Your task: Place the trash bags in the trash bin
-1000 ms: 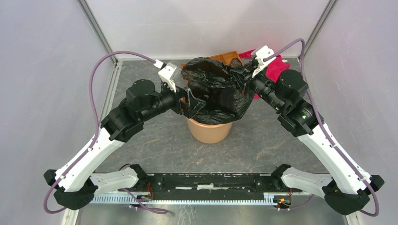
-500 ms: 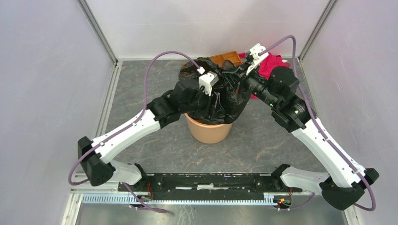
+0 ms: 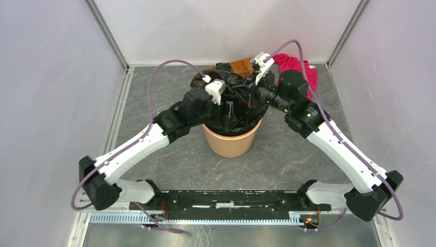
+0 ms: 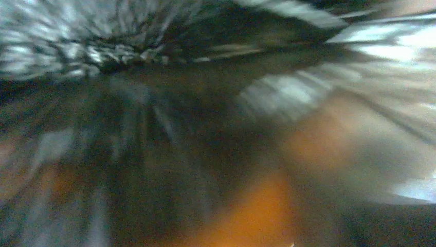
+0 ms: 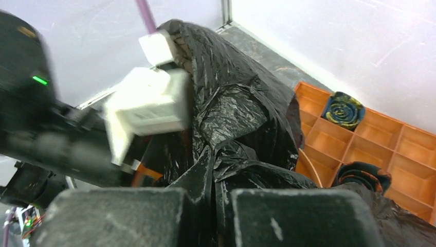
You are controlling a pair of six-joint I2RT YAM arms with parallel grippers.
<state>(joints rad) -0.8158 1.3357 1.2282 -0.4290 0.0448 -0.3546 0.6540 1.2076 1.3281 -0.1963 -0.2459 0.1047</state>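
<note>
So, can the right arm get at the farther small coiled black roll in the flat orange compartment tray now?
Probably not yet: the right gripper is shut on the crinkled black plastic bag, though the roll lies near, uncovered, in the tray.

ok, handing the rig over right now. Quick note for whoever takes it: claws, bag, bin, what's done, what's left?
Left claw: down in the bin's mouth among the bag's folds. Its wrist view is blurred, but it is open.
Right claw: shut on a fold of the trash bag, by the bin's far rim.
Trash bin: upright. The bag is bunched in its mouth, with a heap above the rim.
Done: bag brought over the bin and partly in.
Left: probably push the heap below the rim, then release.
</note>
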